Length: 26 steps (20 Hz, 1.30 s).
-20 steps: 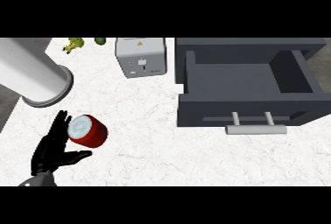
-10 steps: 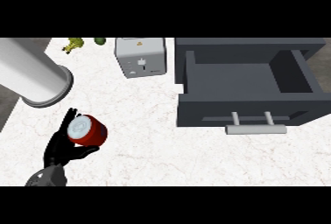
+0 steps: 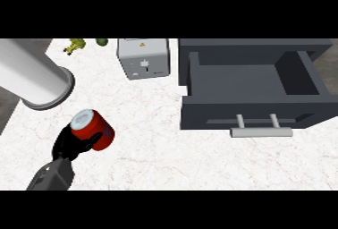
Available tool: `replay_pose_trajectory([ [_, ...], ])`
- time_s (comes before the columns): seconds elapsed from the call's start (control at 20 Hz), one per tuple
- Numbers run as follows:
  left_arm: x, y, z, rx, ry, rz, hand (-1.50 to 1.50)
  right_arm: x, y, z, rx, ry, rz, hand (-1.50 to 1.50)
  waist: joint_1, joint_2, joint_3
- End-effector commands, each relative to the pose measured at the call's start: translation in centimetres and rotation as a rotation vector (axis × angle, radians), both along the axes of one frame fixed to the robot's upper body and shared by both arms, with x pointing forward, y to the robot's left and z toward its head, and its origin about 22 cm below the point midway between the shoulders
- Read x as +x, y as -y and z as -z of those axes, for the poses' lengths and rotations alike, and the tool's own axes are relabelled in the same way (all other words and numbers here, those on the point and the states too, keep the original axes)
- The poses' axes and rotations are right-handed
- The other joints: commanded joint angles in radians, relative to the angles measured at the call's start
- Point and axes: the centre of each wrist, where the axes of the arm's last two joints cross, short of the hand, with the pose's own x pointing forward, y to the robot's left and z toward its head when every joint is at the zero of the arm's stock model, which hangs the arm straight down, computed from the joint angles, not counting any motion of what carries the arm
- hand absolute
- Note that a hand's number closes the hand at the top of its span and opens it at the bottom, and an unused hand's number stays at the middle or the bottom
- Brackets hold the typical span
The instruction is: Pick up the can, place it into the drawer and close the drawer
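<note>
One hand in my head view: the left hand (image 3: 74, 142), coming up from the lower edge on its grey forearm (image 3: 50, 177) near the counter's (image 3: 198, 161) left edge. Its black fingers and thumb are curled round the lower part of the can (image 3: 92, 129), grasping it. I log the can as red with a pale, silvery top, tilted so the top faces up and to the left. I cannot tell whether its base touches the white marbled surface or is clear of it. The right hand shows nowhere.

Above the can, along the left edge toward the far-left corner, a big white cylinder (image 3: 31, 76) leans in from off the counter, its rimmed end facing down and right. Further along the far edge, small yellow-green items (image 3: 77, 45) and a darker green one (image 3: 102, 42) are too small for me to identify.

Right of those, at the far edge near the middle, I note a grey toaster (image 3: 142, 58), just beside the drawer's left wall.

Far-right portion: the dark grey drawer (image 3: 254, 114) stands pulled open, inside bare as far as I can see, with a light grey bar handle (image 3: 260, 131) on its front panel. The can is well apart from it, off to its lower left.
</note>
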Motion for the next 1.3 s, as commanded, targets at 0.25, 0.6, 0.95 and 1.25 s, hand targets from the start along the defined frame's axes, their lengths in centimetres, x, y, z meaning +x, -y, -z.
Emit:
replay_pose_trajectory([
  [0.25, 2.2, 1.0, -2.6, -0.058, 0.123, 0.137, 1.50, 0.0, -0.1, 0.0, 0.025, 0.007, -0.005, -1.50, 0.005, -0.003, 0.001],
  [0.6, 3.1, 7.6, -3.5, -0.051, 0.175, -0.047, 1.50, -0.3, 0.7, 1.0, 0.033, 0.004, 0.019, -1.50, 0.007, -0.003, 0.001],
  [0.95, 3.0, 10.5, -8.0, -0.037, 0.208, 0.000, 1.50, -1.1, -0.9, 0.5, 0.019, 0.013, 0.014, -1.50, 0.005, -0.004, 0.001],
  [1.25, 6.3, 14.2, -13.7, 0.023, 0.275, 0.011, 1.50, -0.1, -0.4, -0.3, 0.034, 0.001, 0.013, -1.50, 0.002, -0.002, 0.001],
])
